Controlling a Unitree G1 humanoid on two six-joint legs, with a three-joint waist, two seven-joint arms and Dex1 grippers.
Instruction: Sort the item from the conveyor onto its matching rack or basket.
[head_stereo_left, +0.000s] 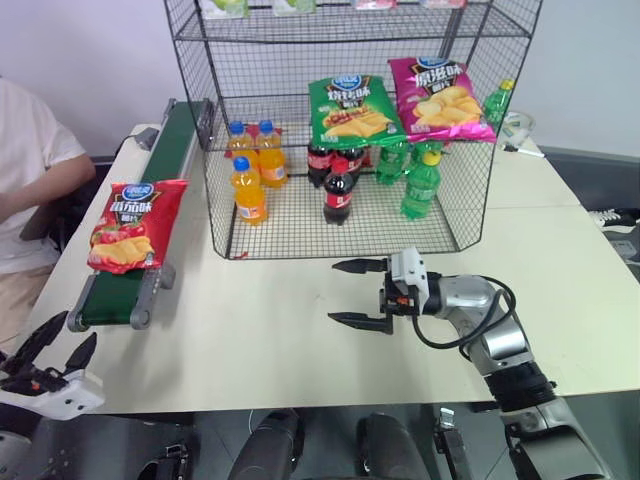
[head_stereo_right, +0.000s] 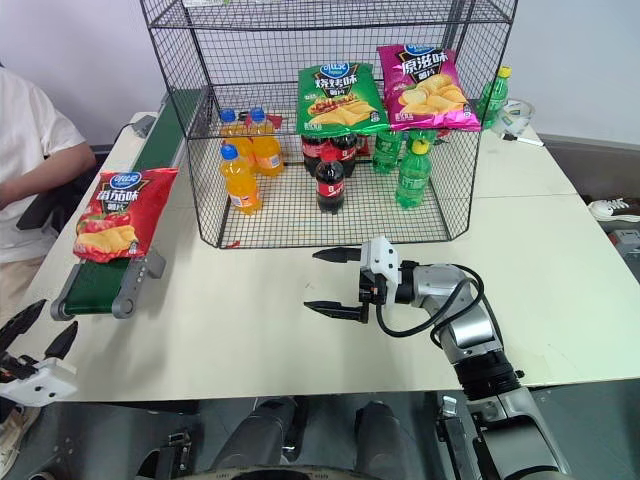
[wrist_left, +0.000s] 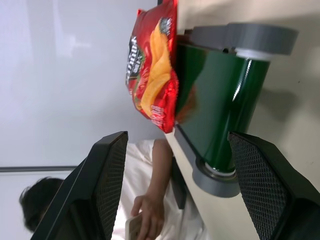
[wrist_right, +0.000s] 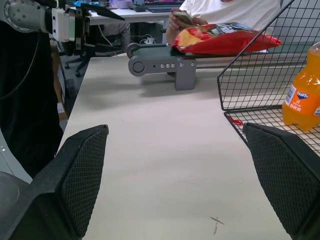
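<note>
1. Pale and wide, the surface (head_stereo_left: 300, 320) holds a belt and a rack, and a light wall stands behind them.
2. The belt (head_stereo_left: 150, 215) is dark green with grey rails and runs along the left side of the surface.
3. The red bag (head_stereo_left: 134, 226) lies on the belt, near the end closest to the robot, and hangs a bit over the left rail.
4. The rack (head_stereo_left: 350, 120) is a tall black wire cage at the back middle, just beside the far end of the belt.
5. On its bottom tier stand orange bottles (head_stereo_left: 250, 165), cola bottles (head_stereo_left: 337, 180) and green bottles (head_stereo_left: 420, 180).
6. A green bag (head_stereo_left: 352, 110) and a pink bag (head_stereo_left: 438, 98) lie on a wire tier above the bottles, side by side.
7. The left hand (head_stereo_left: 45, 350) is low at the left edge, near the close end of the belt but apart from it. Its two black fingers are spread and hold nothing.
8. The right hand (head_stereo_left: 358, 292) is over the bare surface in front of the rack, pointing left. Its fingers are spread wide and hold nothing.
9. A person in a white shirt (head_stereo_left: 25, 170) sits at the far left, beside the belt.
</note>
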